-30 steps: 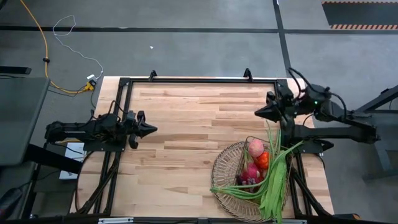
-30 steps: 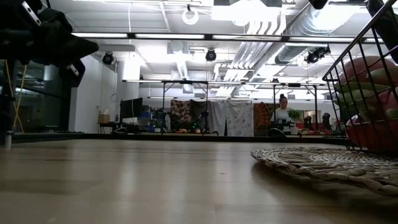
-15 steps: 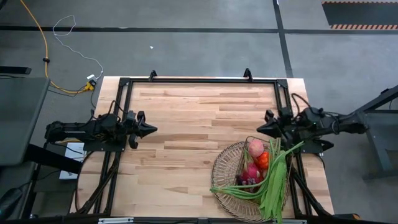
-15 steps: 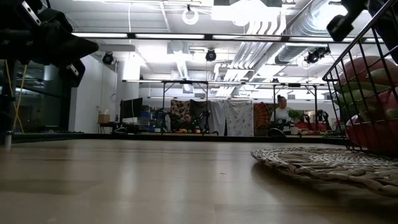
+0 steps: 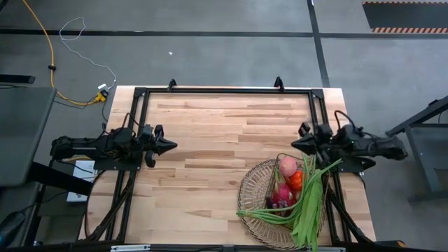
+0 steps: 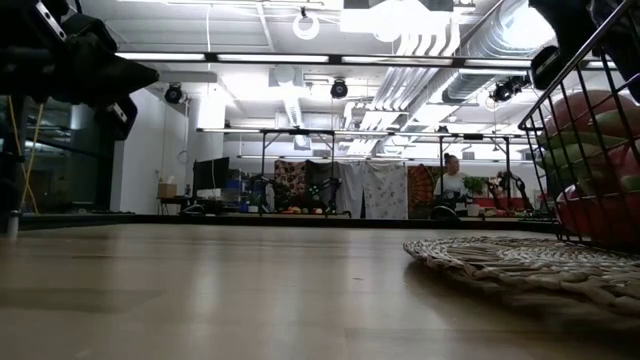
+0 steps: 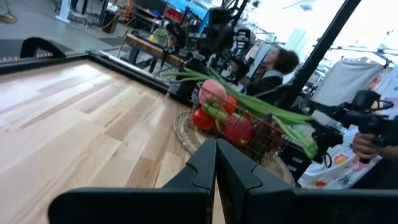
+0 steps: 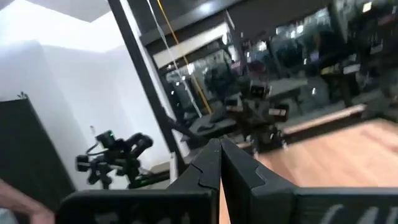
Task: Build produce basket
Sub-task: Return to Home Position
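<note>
Your right gripper (image 5: 294,145) clenched empty, just beside basket (image 5: 246,186), clear since produce (image 5: 287,168) sits loaded | your left gripper (image 5: 173,145) clenched, well apart, idle.

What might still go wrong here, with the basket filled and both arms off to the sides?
1. The green onions poke well past the basket rim, one strand reaching toward the right gripper, jaws shut; that arm moving nearby might snag them.
2. The basket sits close to the near right corner of the table, so a nudge might spill green onions off the edge.
The left gripper, jaws shut, waits far left.
</note>
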Controlling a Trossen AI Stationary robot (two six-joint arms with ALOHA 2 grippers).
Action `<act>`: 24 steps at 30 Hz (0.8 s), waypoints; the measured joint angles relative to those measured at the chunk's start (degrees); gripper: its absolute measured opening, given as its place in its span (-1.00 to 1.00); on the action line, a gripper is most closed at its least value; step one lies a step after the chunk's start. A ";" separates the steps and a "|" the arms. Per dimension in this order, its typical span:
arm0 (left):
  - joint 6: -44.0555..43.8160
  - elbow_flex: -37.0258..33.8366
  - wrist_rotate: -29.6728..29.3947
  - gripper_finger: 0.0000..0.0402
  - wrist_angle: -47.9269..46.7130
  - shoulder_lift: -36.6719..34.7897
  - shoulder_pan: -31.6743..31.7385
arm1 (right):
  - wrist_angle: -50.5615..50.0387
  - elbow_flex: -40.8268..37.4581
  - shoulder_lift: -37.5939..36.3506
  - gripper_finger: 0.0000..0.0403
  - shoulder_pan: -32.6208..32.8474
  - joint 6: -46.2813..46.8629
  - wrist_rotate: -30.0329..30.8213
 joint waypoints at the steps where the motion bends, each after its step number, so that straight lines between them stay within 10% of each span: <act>1: 0.00 0.01 0.14 -1.00 -0.12 0.11 0.00 | 2.17 -1.45 -0.36 -1.00 -0.28 -0.84 -0.01; 9: -0.01 -0.01 0.11 -1.00 -0.48 0.11 -0.01 | 6.52 -8.21 -0.94 -1.00 -1.95 -9.02 -0.38; 15: 0.00 -0.01 0.12 -1.00 -0.59 0.11 -0.01 | -4.09 -8.30 -0.73 -1.00 -1.94 -14.88 13.80; 24: -0.02 -0.01 0.12 -1.00 -0.59 0.11 -0.01 | -4.85 -8.26 -0.15 -1.00 -1.90 -13.71 11.72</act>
